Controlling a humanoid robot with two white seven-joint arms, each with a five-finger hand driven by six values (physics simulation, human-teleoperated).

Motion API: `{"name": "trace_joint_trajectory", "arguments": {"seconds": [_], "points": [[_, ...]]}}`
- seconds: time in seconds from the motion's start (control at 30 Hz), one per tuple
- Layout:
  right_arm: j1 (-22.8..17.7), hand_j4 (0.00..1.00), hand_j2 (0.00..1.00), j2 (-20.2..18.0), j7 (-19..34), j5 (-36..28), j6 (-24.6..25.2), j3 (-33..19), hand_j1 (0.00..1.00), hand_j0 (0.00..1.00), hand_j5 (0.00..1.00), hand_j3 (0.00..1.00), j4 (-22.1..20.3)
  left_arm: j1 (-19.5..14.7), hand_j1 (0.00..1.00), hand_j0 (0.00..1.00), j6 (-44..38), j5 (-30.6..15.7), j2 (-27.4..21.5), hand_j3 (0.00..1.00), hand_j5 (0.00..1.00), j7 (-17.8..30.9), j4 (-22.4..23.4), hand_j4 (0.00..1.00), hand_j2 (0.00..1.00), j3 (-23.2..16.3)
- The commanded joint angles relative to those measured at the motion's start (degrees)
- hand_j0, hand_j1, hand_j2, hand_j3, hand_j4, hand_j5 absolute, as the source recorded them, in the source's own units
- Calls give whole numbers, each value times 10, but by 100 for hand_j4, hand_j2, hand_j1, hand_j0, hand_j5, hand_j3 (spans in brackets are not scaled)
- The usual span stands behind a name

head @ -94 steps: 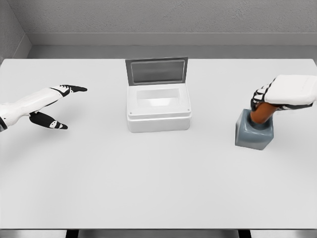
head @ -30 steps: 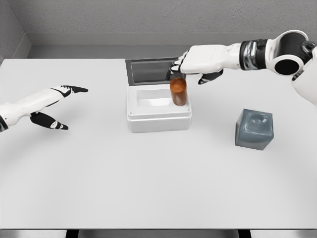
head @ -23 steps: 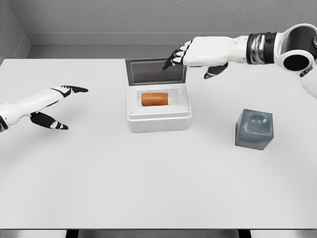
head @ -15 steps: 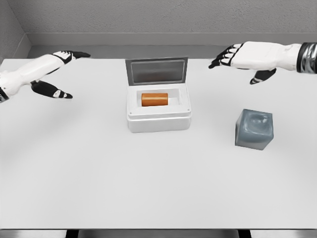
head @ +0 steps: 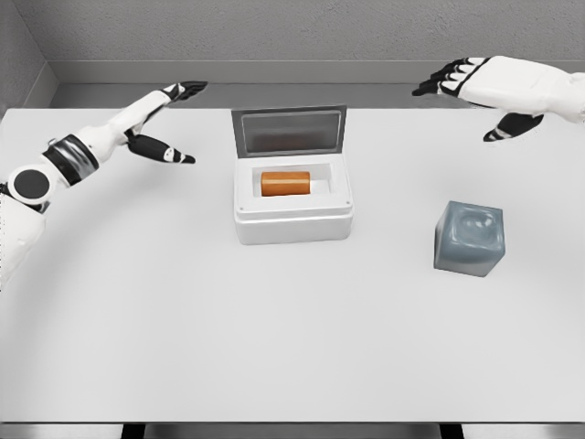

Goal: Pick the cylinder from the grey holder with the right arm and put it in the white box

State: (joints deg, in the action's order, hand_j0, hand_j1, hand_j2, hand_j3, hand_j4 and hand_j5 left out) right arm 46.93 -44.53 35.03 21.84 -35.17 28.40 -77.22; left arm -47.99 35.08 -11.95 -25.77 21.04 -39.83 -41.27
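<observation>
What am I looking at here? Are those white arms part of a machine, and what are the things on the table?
This is a computer-simulated humanoid robot, and the picture is taken from a camera on its head, looking down at a white table. The two white arms are its own. The left hand comes in from the left side with fingers spread, holding nothing. The right hand shows at the upper right, also open and empty.

In the middle stands a white box with its grey lid standing open behind it. Inside lies an orange-brown cylinder on its side. To the right sits a grey holder, a block with an empty hollow in its top. Neither hand touches anything.
</observation>
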Motion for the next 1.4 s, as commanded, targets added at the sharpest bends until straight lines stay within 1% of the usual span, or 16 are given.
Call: {"name": "trace_joint_trajectory", "arguments": {"seconds": [0.0,0.07,0.13,0.23,0.37,0.4,0.43,0.6,0.7,0.93,1.0,1.03,1.2,1.27,1.3,1.37], "points": [[-1,100,100,42,0,-2,2,-26,100,100,100,100,-1,-1,100,100,-1,-19,12,100,100,0,5,100,100,1],[-9,100,100,43,0,1,2,-27,100,100,100,100,0,0,100,100,-1,-19,15,100,100,-4,9,100,100,1],[19,100,100,40,0,2,2,-28,100,100,100,100,0,1,100,100,-1,-19,26,100,100,-1,3,100,100,-2],[25,100,100,20,0,1,2,-30,100,100,100,100,0,0,100,100,-1,-19,28,100,100,-1,-23,100,100,-9],[17,100,100,18,0,1,2,-29,100,100,100,100,2,2,100,100,-1,-19,29,100,100,0,-28,100,100,-12],[18,100,100,19,0,1,2,-28,100,100,100,100,2,1,100,100,-1,-20,28,100,100,0,-31,100,100,-21],[15,100,100,19,0,1,2,-27,100,100,100,100,2,2,100,100,-1,-21,28,100,100,1,-45,100,100,-23],[-26,100,100,18,0,4,2,-12,100,100,100,100,3,3,100,100,-1,-22,27,100,100,0,-64,100,100,-43],[-27,100,100,18,0,4,2,-11,100,100,100,100,3,3,100,100,-1,-23,26,100,100,0,-66,100,100,-48],[-27,100,100,16,0,4,2,-11,100,100,100,100,3,12,100,100,-1,-25,13,100,100,0,-100,100,100,-52],[-28,100,100,15,0,4,2,-11,100,100,100,100,3,18,100,100,-1,-40,-5,100,100,0,-129,100,100,-63],[-31,100,100,16,0,4,2,-11,100,100,100,100,3,17,100,100,-1,-59,-15,100,100,0,-133,100,100,-75],[-36,100,100,17,0,5,2,-10,100,100,100,100,3,19,100,100,-1,-75,-35,100,100,0,-155,100,100,-78],[-36,100,100,16,0,5,2,-10,100,100,100,100,3,19,100,100,-1,-138,-100,100,100,-1,-196,100,100,-122],[-36,100,100,16,0,5,2,-10,100,100,100,100,3,20,100,100,-1,-155,-137,100,100,-3,-220,100,100,-135],[-39,100,100,16,0,5,2,-10,100,100,100,100,2,30,100,100,-1,-160,-149,100,100,-4,-231,100,100,-137]]}}
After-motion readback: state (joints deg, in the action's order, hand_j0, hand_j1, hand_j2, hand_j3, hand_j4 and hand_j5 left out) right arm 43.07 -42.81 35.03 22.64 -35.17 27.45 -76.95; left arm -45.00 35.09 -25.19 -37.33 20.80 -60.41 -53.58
